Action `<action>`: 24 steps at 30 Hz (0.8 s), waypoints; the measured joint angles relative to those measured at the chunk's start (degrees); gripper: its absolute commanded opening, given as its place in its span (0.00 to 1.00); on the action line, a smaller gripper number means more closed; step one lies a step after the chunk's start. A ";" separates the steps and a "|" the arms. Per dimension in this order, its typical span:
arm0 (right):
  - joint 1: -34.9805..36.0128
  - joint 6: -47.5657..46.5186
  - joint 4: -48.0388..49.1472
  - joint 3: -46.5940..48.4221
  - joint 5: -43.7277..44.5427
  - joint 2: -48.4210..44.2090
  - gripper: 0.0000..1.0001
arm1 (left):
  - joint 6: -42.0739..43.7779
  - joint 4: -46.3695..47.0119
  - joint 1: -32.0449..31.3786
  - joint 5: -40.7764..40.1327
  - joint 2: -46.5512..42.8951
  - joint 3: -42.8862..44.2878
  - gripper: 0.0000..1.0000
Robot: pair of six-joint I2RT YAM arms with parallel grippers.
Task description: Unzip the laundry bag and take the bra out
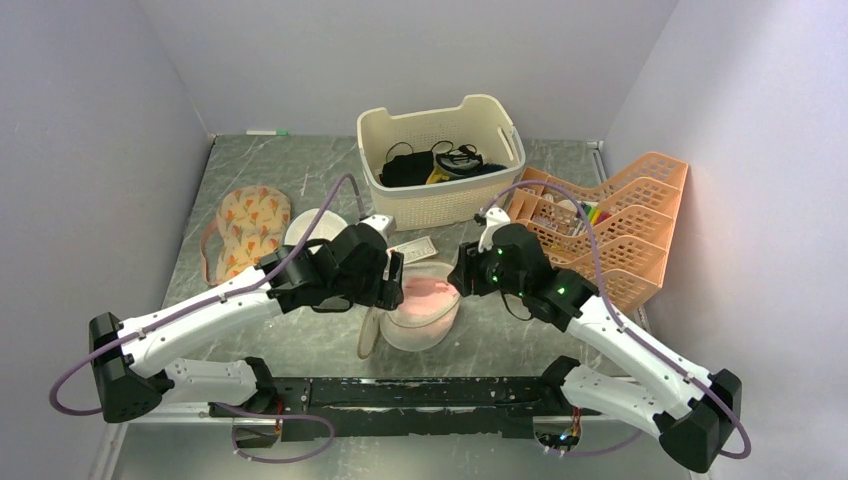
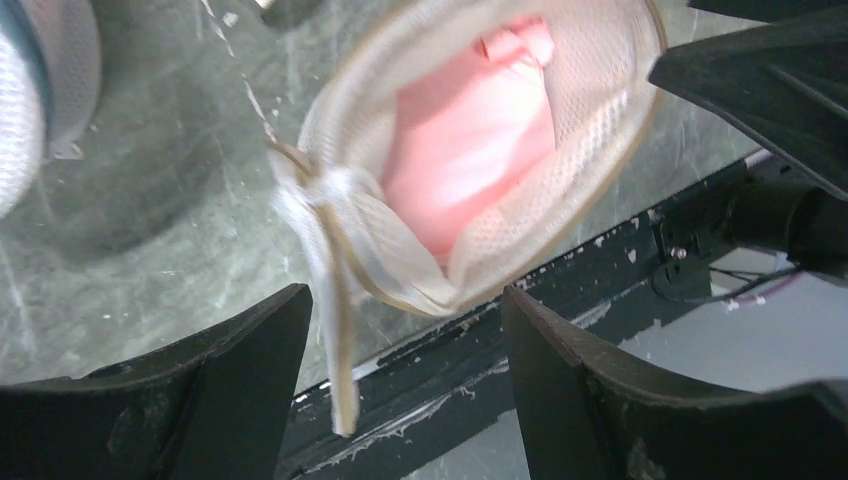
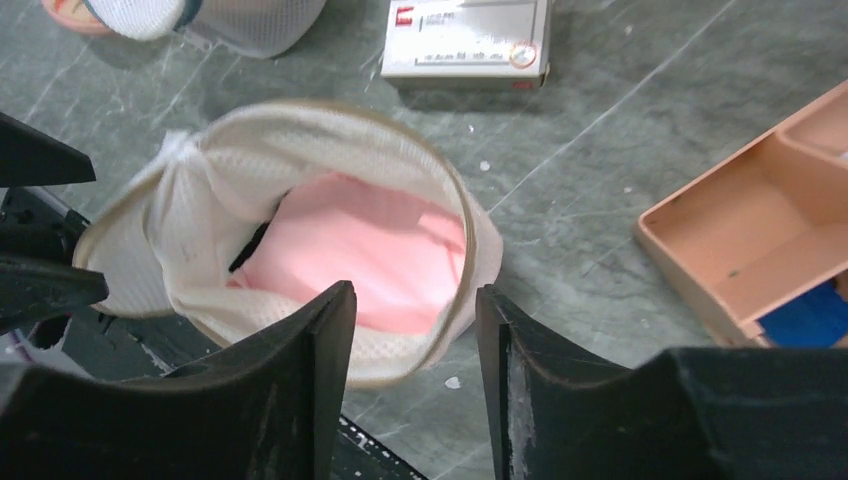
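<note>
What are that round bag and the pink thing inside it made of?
The laundry bag looks like matte white mesh fabric: a fine grid of holes shows, with beige trim along the rim. The bra inside seems soft, smooth pink cloth, perhaps padded; the pictures leave that open.

Laundry bag (image 3: 200,200): white mesh, beige trim. Bra (image 3: 360,260): plain pink. Table (image 3: 600,120): grey, marbled. Basket (image 1: 440,205): cream. Rack (image 1: 640,190): peach-orange. Fabric piece (image 1: 250,222): cream, orange floral print.

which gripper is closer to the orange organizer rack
Right. The right gripper hovers at the right side of the laundry bag, with the orange rack just to its right. The left gripper is on the bag's far side, farther off.
</note>
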 measured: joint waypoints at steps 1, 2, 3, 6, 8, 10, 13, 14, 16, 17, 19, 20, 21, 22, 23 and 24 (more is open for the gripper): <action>0.00 -0.35 -0.70 0.98 0.57 -0.07 0.53 | -0.02 -0.15 0.00 -1.03 0.00 0.46 0.81; 0.00 -0.70 -1.40 1.88 1.09 -0.17 0.55 | -0.02 -0.26 0.00 -1.97 0.00 0.81 0.81; 0.00 -1.05 -1.92 2.71 1.55 -0.26 0.57 | 0.00 -0.37 0.00 -2.58 0.00 1.05 0.86; 0.37 -1.62 -2.80 4.59 1.92 -0.42 0.60 | 0.63 -1.05 0.00 -4.46 0.00 2.38 1.00; 1.75 -1.90 -2.75 5.25 1.84 -0.39 0.60 | 1.40 -1.36 0.02 -5.73 0.00 4.28 1.00; 3.98 -1.95 -2.45 5.57 1.68 0.50 0.58 | 2.75 -1.22 0.09 -7.23 -0.07 6.73 1.00; 9.16 -1.86 -2.08 6.03 2.69 4.11 0.54 | 5.68 -0.39 0.50 -9.42 -0.85 9.81 1.00; 11.26 -1.68 -2.08 6.14 3.32 5.66 0.52 | 6.91 -0.07 0.74 -9.68 -1.07 10.82 1.00; 14.19 -1.22 -2.12 6.19 4.48 7.96 0.51 | 9.03 0.48 1.33 -9.88 -1.09 12.57 1.00; 15.23 -1.03 -2.16 6.19 5.05 8.90 0.51 | 10.14 0.96 1.64 -9.86 -0.94 13.31 1.00; 15.98 -0.57 -2.01 5.90 7.04 9.88 0.51 | 12.20 2.25 2.14 -9.64 -0.42 14.12 1.00; 16.04 -0.33 -1.68 5.33 8.57 9.92 0.51 | 13.22 2.97 2.45 -9.38 0.02 14.16 1.00; 16.02 -0.04 -1.31 4.55 10.23 9.88 0.51 | 14.14 3.50 2.78 -9.01 0.57 14.14 1.00; 16.02 0.13 -0.74 3.52 11.85 9.79 0.50 | 15.37 4.13 3.17 -8.59 1.33 14.05 1.00; 15.98 0.20 -0.07 2.29 13.38 9.77 0.50 | 16.79 4.94 3.72 -7.67 2.32 13.84 1.00; 15.98 0.17 0.63 1.05 14.58 9.75 0.49 | 17.77 5.44 4.35 -6.84 3.15 13.62 1.00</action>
